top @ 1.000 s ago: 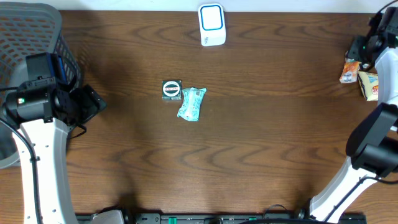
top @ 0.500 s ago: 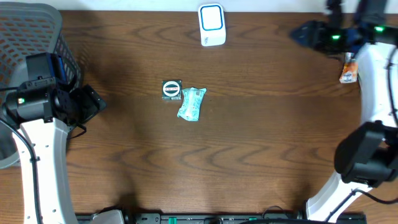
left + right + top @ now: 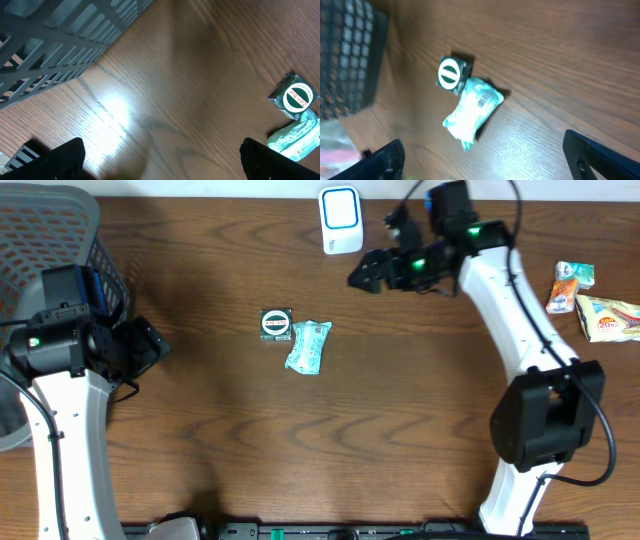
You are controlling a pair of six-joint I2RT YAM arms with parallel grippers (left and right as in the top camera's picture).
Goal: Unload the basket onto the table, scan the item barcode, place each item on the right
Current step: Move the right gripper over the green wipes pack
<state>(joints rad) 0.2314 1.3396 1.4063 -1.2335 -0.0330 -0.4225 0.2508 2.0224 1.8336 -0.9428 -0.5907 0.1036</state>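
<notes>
The brown wooden table [image 3: 400,430] takes up nearly everything I can see from here. At its far left corner stands a grey mesh basket [image 3: 60,220], partly over the edge. The left arm [image 3: 65,420] sits just in front of the basket, with the left gripper [image 3: 150,345] pointing toward the middle of the table. Its dark fingers [image 3: 65,157] are spread wide with only bare wood between them.

The right arm [image 3: 510,300] stretches across the far side. The right gripper [image 3: 362,278] hangs just beside the white scanner [image 3: 341,220], on its right, not touching it. Its jaws are parted wide too, holding nothing (the wrist camera shows the fingers [image 3: 600,152] at opposite corners).

The scanner has a blue-edged face and stands at the far edge, near the centre. Three bright snack packets [image 3: 590,300] lie together at the right edge, well apart from everything else.

The pale teal packet [image 3: 308,347] lies flat left of centre, a small barcode facing up. The dark green box [image 3: 276,325] with a round white label touches its upper left end.
</notes>
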